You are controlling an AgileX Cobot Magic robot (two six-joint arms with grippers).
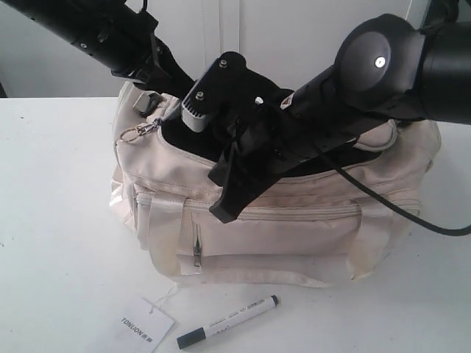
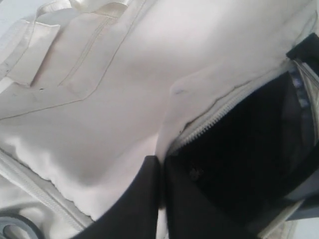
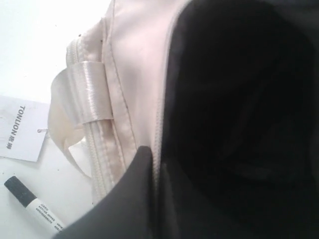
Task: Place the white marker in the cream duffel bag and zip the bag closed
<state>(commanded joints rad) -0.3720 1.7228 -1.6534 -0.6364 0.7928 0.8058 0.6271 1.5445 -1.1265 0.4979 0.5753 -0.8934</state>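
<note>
The cream duffel bag (image 1: 294, 228) stands in the middle of the white table with its top unzipped and its black lining showing. The white marker (image 1: 232, 321) with its dark cap lies on the table in front of the bag, and its capped end (image 3: 20, 190) shows in the right wrist view. My right gripper (image 1: 227, 200) reaches across the opening and is shut on the bag's front zipper edge (image 3: 158, 124). My left gripper (image 2: 162, 172) is shut on the cream fabric rim (image 2: 174, 107) at the bag's back left. The left arm (image 1: 125, 44) comes in from the upper left.
A white paper tag (image 1: 145, 324) on a string lies beside the marker's cap end. A metal ring pull (image 1: 137, 133) hangs at the bag's left end. The right arm's cable (image 1: 412, 220) trails over the bag's right side. A pale wall stands behind the table.
</note>
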